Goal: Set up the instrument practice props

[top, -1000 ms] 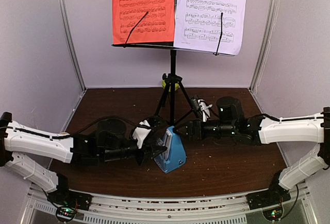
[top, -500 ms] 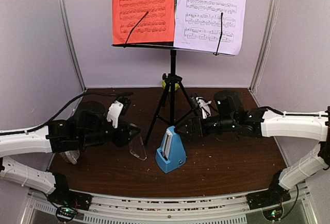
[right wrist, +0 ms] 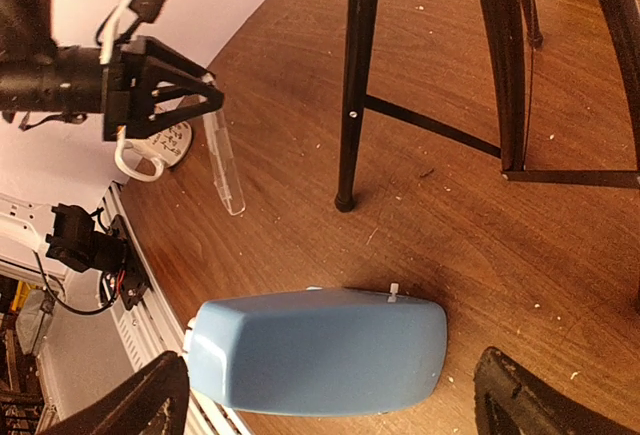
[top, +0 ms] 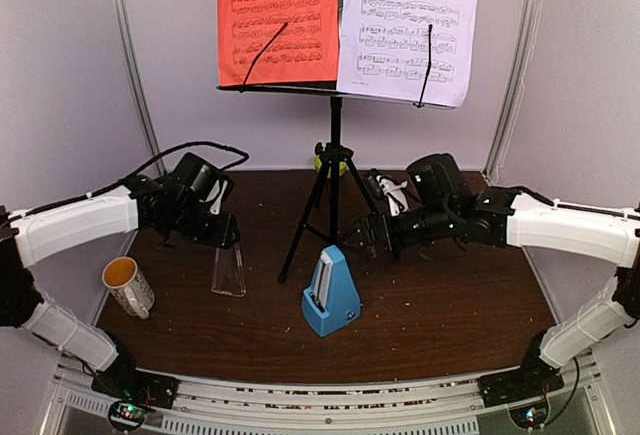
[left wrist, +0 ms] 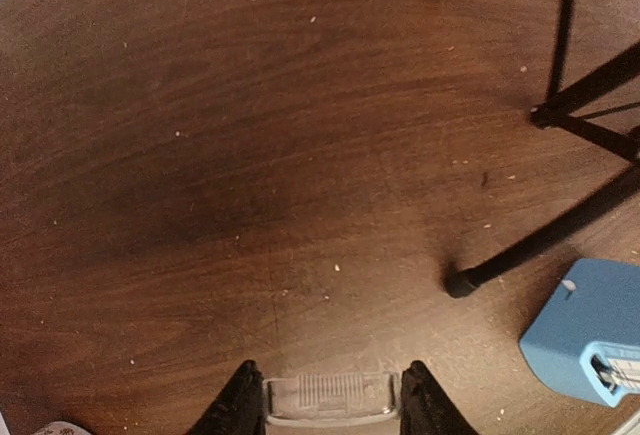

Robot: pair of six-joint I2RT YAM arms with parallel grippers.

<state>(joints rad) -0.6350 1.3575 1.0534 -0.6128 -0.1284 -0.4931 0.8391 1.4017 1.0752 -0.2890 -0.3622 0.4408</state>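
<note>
Here, left claw (top: pixel 226 240) pinching clear cover (top: pixel 228 273) upright, right claw (top: pixel 360 237) spread wide near blue metronome (top: pixel 332 295)

Soft, even light from above lit all 3 views, the white sheet (top: pixel 408 25) was bright yet readable, a broad dim shadow darkened the table (left wrist: pixel 200 205) in the left wrist view, and the stand legs (right wrist: pixel 357 75) bowed toward the right wrist view's edges.
</note>
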